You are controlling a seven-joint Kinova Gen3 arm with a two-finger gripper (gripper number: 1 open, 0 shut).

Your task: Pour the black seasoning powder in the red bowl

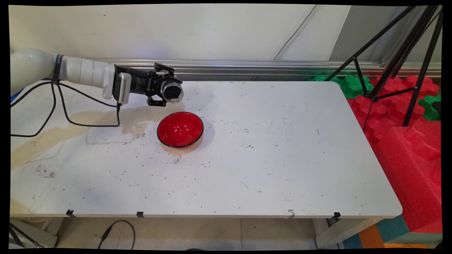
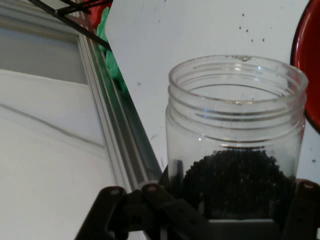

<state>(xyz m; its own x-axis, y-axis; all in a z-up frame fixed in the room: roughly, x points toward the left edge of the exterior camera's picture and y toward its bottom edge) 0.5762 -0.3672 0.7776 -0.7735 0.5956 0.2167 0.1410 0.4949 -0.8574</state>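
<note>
A: Largest first: white bench [image 1: 282, 158], speckled w/ dark grains, pale stain at left. Beyond far edge, grey rail along wall. At right, red & green foam blocks [image 1: 406, 141] and black tripod legs [image 1: 395, 60].

B: And on bench?

A: Red bowl [image 1: 180, 129], black rim, upright, left of centre, looks empty. Dark grains scattered round it.

B: Gripper?

A: Black gripper [image 1: 166, 92] lying roughly level, pointing right, just beyond bowl on far side, above bench. Clenched on clear plastic jar [image 2: 235, 135], held roughly upright, threaded open mouth facing up, no lid. Black grains [image 2: 240, 175] heaped inside at jar's base end, between fingers [image 2: 305, 210]. In hand view, bowl's rim just visible at right edge, apart from jar.
</note>
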